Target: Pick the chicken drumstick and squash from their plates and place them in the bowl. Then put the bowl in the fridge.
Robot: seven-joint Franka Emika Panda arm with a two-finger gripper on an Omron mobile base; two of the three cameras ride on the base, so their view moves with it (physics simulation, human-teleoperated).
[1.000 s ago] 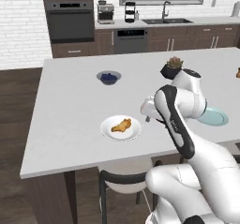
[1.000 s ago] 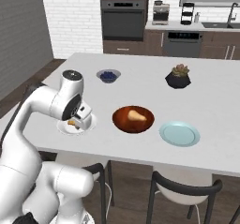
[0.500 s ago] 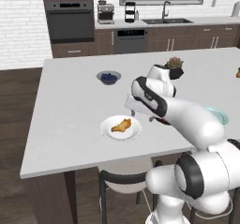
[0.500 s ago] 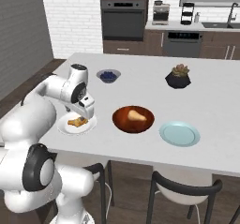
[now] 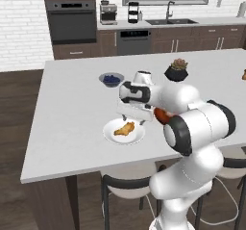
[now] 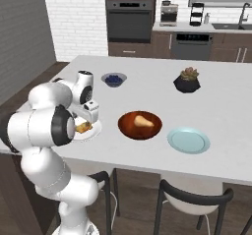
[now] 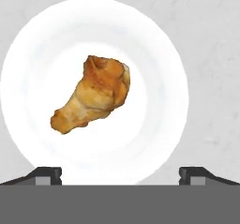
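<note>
On the pale grey worktop (image 5: 72, 128), a small grey bowl of blue berries (image 5: 111, 79) and a black faceted plant pot (image 5: 176, 71) stand well behind the round white plate (image 5: 137, 136) bearing the lumpy golden-brown chicken drumstick (image 7: 92, 93), with nothing between it and the gripper (image 5: 132, 118), whose jaws stand wide and empty directly above. The smooth tan squash (image 6: 141, 121) lies in the dark reddish-brown wooden bowl (image 6: 129, 129), beside the bare pale blue-green plate (image 6: 188, 140). Since a second ago, the arm has shifted only slightly above the white plate.

Both base views are looking forward and down over the island counter (image 5: 72, 128), sharing it; the hand view is staring closely down at the white plate (image 7: 154, 138), drumstick (image 7: 93, 94) tapering toward 8 o'clock.
</note>
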